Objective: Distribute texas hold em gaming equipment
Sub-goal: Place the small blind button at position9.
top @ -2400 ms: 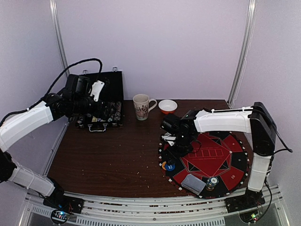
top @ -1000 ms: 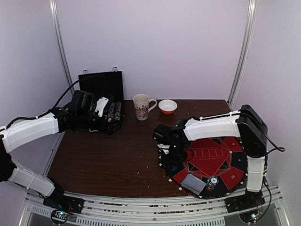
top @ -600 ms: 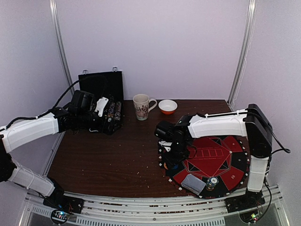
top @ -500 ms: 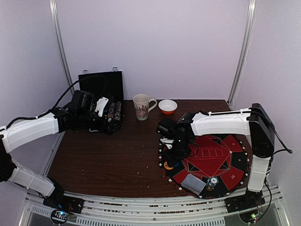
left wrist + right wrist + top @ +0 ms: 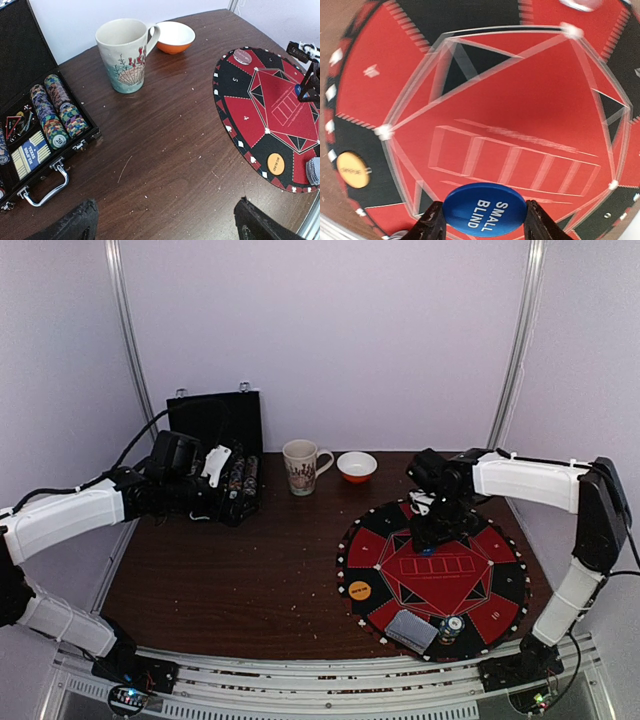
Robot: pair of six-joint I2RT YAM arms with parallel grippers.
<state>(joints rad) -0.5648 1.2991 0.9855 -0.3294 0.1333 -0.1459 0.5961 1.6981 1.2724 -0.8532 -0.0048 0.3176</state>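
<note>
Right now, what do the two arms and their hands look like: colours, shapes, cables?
The left arm and right arm have smooth white shell links joined by black cylindrical joints. A thin black cable loops off the left arm. The left hand and right hand each have two black fingers, as the wrist views show. No markings are legible.

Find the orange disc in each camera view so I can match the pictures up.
Top external: the orange disc sits on a black segment at the near-left edge of the round red-and-black mat.
Left wrist: lower right, on a black segment by the mat's rim.
Right wrist: far left, blurred, left of the blue disc.
Shared landmark: the mat, in all three views.
</note>
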